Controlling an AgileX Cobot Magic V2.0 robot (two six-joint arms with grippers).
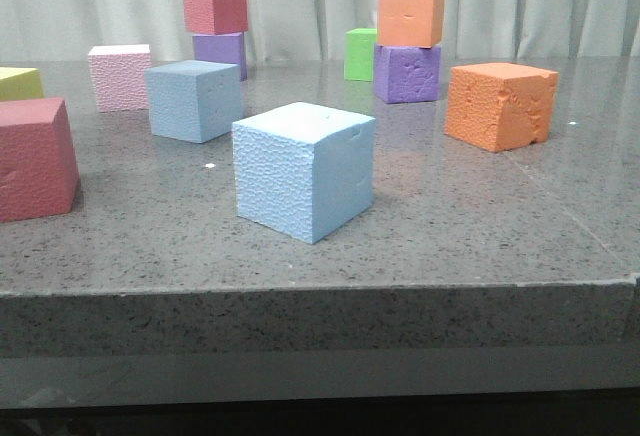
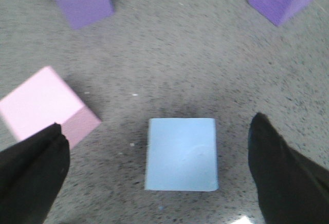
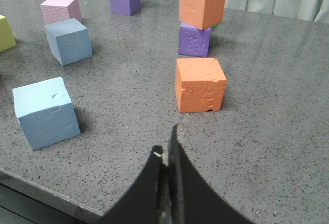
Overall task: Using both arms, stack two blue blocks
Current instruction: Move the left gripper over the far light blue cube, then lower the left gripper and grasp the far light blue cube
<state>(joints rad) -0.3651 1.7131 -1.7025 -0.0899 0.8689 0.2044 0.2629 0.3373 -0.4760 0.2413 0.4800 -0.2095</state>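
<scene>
Left wrist view: left gripper (image 2: 154, 167) spread wide, above far blue block (image 2: 181, 153), no contact.
Right gripper (image 3: 168, 170): fingers pressed together, empty.
Near blue block (image 1: 303, 169): apart, unstacked.

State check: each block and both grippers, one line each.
near blue block: on the table, unstacked, ungripped
far blue block: on the table, below the open fingers
left gripper: open, above far blue block
right gripper: shut, empty
lone orange block: on the table, dented
purple blocks: each carries a block
</scene>
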